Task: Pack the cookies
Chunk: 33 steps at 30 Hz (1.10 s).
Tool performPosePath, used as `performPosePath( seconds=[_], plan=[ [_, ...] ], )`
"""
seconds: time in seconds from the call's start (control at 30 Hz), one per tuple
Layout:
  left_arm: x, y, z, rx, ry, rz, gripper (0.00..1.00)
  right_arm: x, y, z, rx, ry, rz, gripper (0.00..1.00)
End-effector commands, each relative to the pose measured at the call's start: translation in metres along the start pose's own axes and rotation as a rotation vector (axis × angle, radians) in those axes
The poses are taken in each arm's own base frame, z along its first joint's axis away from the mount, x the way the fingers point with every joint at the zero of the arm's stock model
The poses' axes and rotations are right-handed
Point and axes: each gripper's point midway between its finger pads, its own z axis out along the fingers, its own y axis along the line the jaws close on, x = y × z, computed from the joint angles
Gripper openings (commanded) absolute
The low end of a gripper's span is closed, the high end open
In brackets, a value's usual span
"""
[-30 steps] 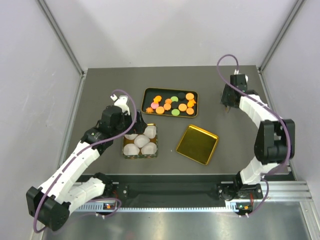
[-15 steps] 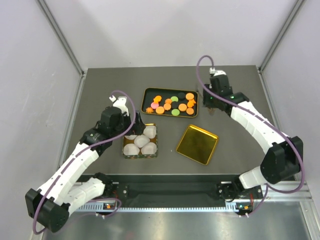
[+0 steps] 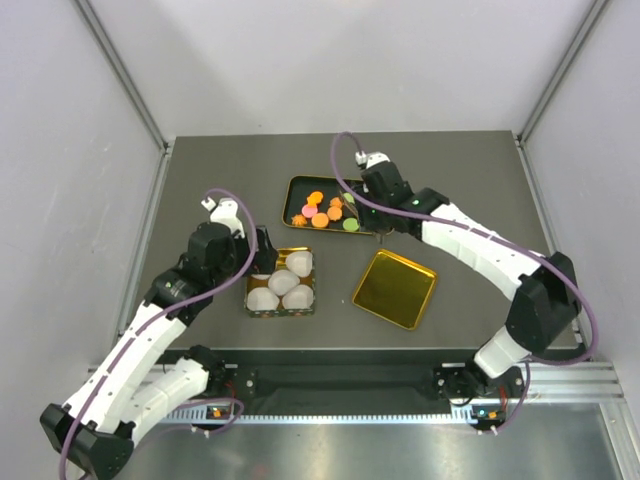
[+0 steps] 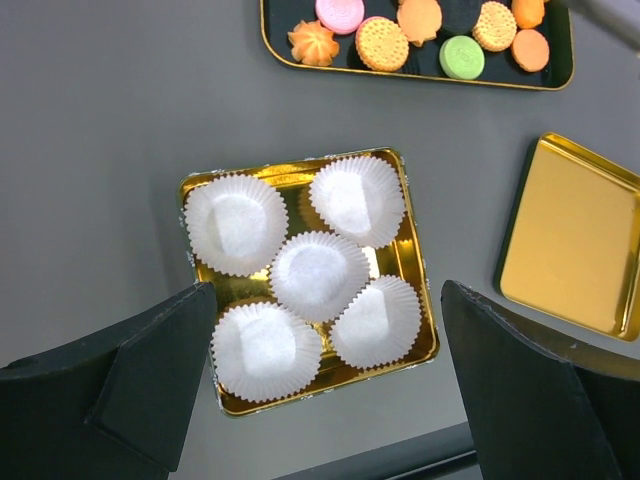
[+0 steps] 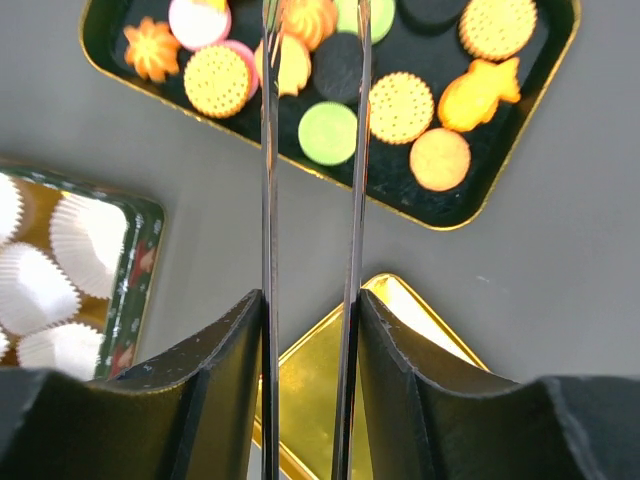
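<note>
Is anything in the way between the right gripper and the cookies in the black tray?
Nothing in the way. The right gripper hangs directly over the cookies in the uncovered black tray, with only the metal tongs it holds between it and them.

Cookies [image 4: 382, 43] in far tray [image 3: 300, 187]; cups [image 4: 318, 275] in near-left tin [image 4: 300, 172]; lid [image 3: 394, 288] right.

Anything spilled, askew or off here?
Nothing spilled: the cookies in view sit in the black tray, five paper cups in the tin. Only the gold lid lies at an angle beside it.
</note>
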Motion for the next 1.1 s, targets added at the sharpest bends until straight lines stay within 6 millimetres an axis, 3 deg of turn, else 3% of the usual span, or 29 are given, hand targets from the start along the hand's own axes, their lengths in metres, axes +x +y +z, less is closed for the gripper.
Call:
performPosePath(
  seconds=[0.0, 0.57, 1.07],
  plan=[
    [0.001, 0.008, -0.003, -0.033, -0.014, -0.008, 0.99, -0.013, 0.011, 0.001, 0.010, -0.029, -0.034, 0.40],
    [0.005, 0.008, 0.003, -0.032, 0.001, -0.002, 0.99, 0.009, 0.003, 0.018, 0.063, 0.037, -0.083, 0.41],
    [0.007, 0.009, 0.004, -0.036, 0.005, -0.002, 0.99, 0.018, 0.014, 0.031, 0.038, 0.084, -0.129, 0.46]
  ],
)
